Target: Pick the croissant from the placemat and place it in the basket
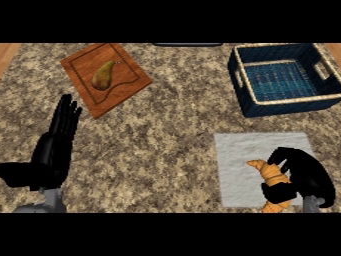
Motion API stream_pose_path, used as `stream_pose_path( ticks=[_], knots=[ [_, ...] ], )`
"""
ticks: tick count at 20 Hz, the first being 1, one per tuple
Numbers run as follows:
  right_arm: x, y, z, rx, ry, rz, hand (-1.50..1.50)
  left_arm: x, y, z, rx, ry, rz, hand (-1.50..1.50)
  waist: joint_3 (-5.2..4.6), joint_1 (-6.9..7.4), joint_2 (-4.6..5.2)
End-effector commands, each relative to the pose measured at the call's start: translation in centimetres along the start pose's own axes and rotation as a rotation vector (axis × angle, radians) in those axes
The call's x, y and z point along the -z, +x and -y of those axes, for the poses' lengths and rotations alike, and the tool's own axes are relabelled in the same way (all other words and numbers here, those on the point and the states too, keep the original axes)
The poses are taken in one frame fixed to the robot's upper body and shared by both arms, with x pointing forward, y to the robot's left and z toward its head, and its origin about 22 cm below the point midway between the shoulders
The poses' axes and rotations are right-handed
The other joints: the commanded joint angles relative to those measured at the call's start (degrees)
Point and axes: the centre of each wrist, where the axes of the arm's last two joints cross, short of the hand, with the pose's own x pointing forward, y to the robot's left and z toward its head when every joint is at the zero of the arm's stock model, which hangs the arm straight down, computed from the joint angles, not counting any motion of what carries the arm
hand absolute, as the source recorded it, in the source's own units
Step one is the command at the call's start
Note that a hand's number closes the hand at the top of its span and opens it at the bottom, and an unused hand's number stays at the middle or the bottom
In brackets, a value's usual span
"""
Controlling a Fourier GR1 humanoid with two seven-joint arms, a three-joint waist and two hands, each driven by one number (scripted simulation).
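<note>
An orange-brown croissant [273, 186] lies on the pale grey placemat [239, 160] at the lower right of the counter. My right hand [306, 175] is curled round its right side, thumb and fingers wrapping the middle of the pastry; both ends still show. The dark blue basket [250, 97] with a tan rim stands at the upper right, beyond the placemat, with nothing inside it. My left hand [55, 145] rests open at the lower left, fingers straight and pointing up.
A wooden cutting board [121, 90] with a yellow-green pear [103, 75] on it lies at the upper left. Speckled granite counter [173, 130] runs between board, placemat and basket. Wooden strips show at both side edges.
</note>
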Motion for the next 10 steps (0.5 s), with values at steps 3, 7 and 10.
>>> stream_pose_path(
  ticks=[3, 7, 10],
  knots=[
    [0.2, 3.2, 0.6, -0.010, -0.053, 0.046, 1.50, 0.1, 0.2, 0.2, 0.002, -0.003, 0.008, 0.00, 0.22, 0.09, 0.16],
    [-0.8, 8.2, -3.4, -0.229, -0.033, 0.380, 1.50, -0.7, -0.5, 0.1, 0.000, -0.042, -0.008, 0.00, 0.24, 2.32, 0.44],
    [-2.1, 12.0, -5.6, -0.365, -0.068, 0.580, 1.50, 0.3, 0.8, 1.0, -0.020, -0.058, 0.009, 0.00, 0.28, 2.90, 0.49]
  ],
)
